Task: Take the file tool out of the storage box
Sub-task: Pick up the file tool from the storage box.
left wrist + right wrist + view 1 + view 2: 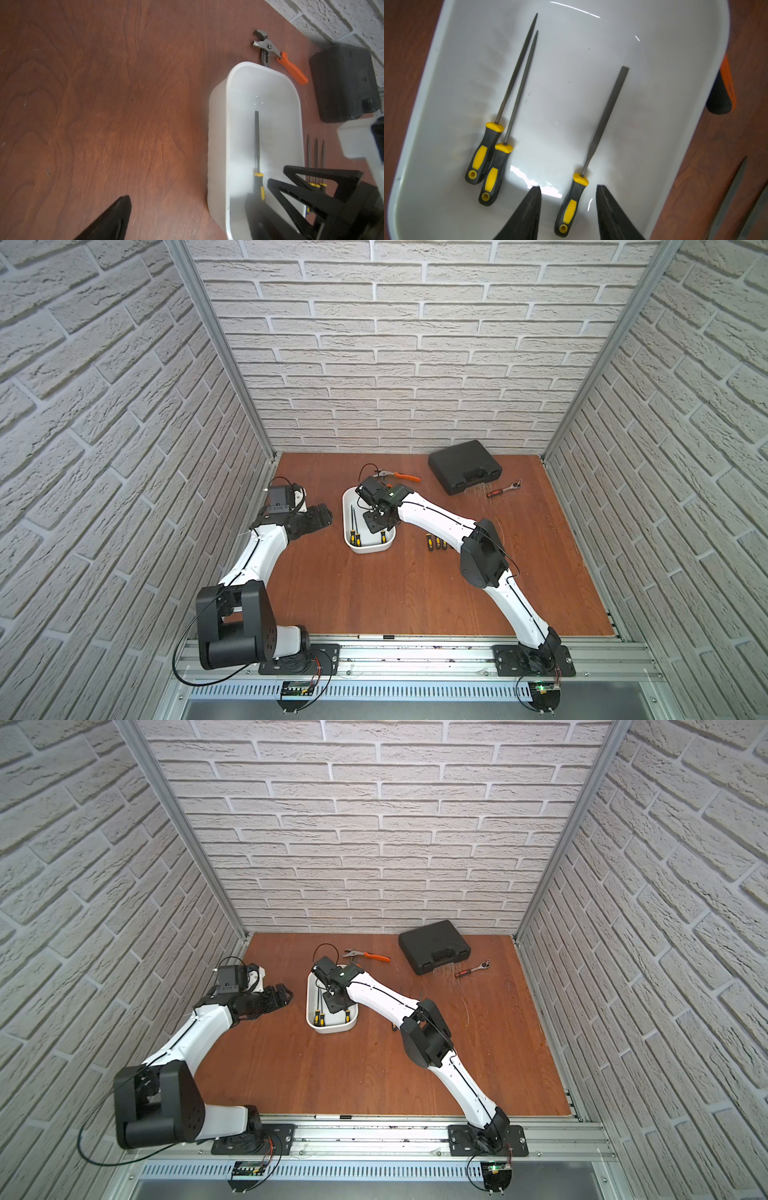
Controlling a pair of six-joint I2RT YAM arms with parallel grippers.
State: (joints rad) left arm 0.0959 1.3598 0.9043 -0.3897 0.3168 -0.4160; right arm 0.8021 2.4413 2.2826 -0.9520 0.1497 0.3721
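While the right arm leans in over the worktop (374,593), the right hand (568,187) is lowered into the box (436,87), a white tub without lid that stands near the middle of the worktop in both top views. Its two fingers (529,207) are spread, one on each side of the handle of the flat file (592,146). A strip of the white floor shows between each finger and the handle, so this hand pinches nothing. The flat file lies on the floor of the box, in the half nearer to the right arm, with its black and yellow handle toward the robot and its blade toward the brick wall behind. Two thin files (503,148) lie in the other half of the box, touching each other at the handles and pointing the same way. The left hand (320,516) is just beside the box on its left side, apart from it, with the fingers spread wide and holding nothing. Three files (436,542) lie side by side on the worktop to the right of the box, partly under the right arm. Behind the box lie pliers (399,476) with orange handles. Further right there is a closed black case (463,466), and near it a ratchet (505,487).
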